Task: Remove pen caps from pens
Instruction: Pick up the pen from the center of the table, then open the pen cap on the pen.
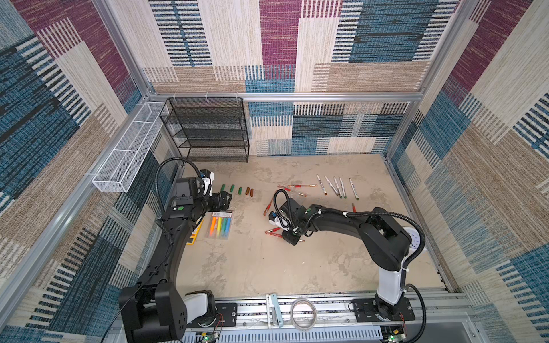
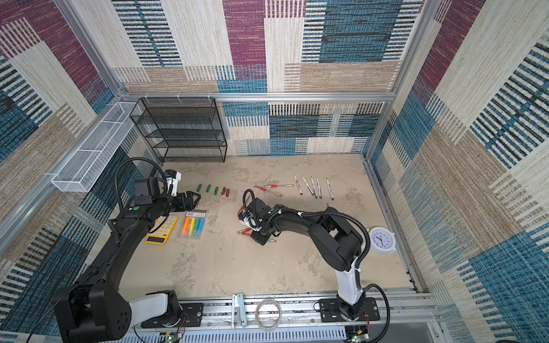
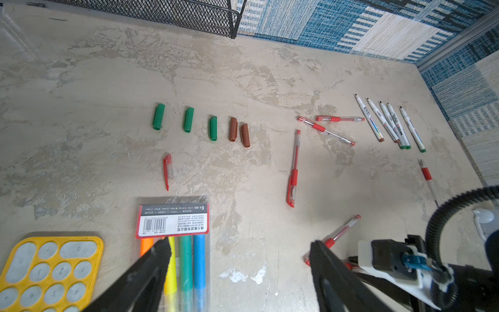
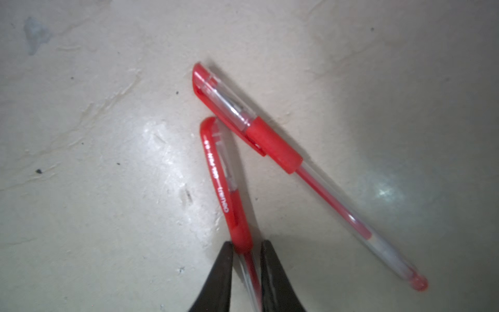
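My right gripper [image 4: 247, 244] is low over the table, closing on the clear barrel of a red-capped pen [image 4: 224, 189], just behind its red grip. A second capped red pen [image 4: 272, 143] lies beside it, the two caps nearly touching. In both top views this gripper [image 1: 292, 237] [image 2: 261, 237] sits mid-table. Green pen caps [image 3: 158, 116] and brown pen caps [image 3: 233, 129] lie in a row, with a loose red cap [image 3: 167, 170] nearer. White-barrelled pens [image 3: 388, 123] lie uncapped at the far right. More red pens [image 3: 293, 168] are scattered between. My left gripper [image 3: 239, 248] hangs open and holds nothing.
A clear highlighter pack [image 3: 172, 221] and a yellow calculator [image 3: 51, 267] lie under my left arm. A black mesh shelf [image 1: 208, 130] stands at the back left, beside a white mesh basket [image 1: 127, 151]. A white clock [image 2: 381, 239] sits right; a tape roll [image 1: 303, 313] rests on the front rail.
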{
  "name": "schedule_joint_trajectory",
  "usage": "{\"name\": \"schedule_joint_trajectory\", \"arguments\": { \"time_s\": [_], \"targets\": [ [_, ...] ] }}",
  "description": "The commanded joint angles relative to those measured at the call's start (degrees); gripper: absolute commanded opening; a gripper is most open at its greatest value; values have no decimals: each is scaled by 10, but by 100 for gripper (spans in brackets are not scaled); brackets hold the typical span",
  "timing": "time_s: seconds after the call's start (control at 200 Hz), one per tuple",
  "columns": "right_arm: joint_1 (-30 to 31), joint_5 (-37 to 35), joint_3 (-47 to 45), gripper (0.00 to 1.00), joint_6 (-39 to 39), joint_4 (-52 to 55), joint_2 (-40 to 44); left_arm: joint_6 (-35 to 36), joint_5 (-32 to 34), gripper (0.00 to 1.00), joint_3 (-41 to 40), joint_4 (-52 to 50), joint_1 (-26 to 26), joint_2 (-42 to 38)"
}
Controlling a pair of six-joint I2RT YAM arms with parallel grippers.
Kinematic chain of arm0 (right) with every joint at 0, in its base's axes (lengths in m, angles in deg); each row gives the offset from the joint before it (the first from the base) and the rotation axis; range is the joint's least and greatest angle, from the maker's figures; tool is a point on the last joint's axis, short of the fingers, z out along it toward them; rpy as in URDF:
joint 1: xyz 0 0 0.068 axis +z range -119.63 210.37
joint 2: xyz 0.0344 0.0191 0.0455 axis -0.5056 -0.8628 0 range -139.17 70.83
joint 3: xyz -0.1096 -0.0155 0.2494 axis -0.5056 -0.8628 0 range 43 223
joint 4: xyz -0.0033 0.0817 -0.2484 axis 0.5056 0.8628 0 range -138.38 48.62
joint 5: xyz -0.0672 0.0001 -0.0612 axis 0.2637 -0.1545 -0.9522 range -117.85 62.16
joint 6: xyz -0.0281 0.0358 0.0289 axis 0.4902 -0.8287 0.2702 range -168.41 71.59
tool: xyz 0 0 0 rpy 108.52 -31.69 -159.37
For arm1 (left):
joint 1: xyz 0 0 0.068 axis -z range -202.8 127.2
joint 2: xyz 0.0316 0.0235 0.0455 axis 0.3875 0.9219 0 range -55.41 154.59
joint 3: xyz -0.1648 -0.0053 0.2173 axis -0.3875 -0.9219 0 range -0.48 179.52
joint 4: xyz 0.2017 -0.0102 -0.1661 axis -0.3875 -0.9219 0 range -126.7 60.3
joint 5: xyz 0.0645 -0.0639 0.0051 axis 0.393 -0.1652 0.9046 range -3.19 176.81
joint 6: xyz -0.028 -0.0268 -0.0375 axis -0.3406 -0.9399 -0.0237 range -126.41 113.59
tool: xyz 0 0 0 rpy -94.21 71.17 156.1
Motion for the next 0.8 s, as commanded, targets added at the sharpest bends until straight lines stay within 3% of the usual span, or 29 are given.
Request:
{"name": "schedule_joint_trajectory", "arguments": {
  "time_s": [0.0,0.275,0.426,0.796],
  "targets": [
    [5,-3,-7,19,-1,81,-7,-2,-13,84,5,10,-1,1],
    [12,13,-7,7,8,88,10,0,-12,84,7,5,-1,-3],
    [10,35,-8,5,15,72,44,-2,-32,84,0,18,-1,-3],
    [-32,243,0,6,-86,-101,104,-47,-283,83,-3,59,-1,-10]
  ]
}}
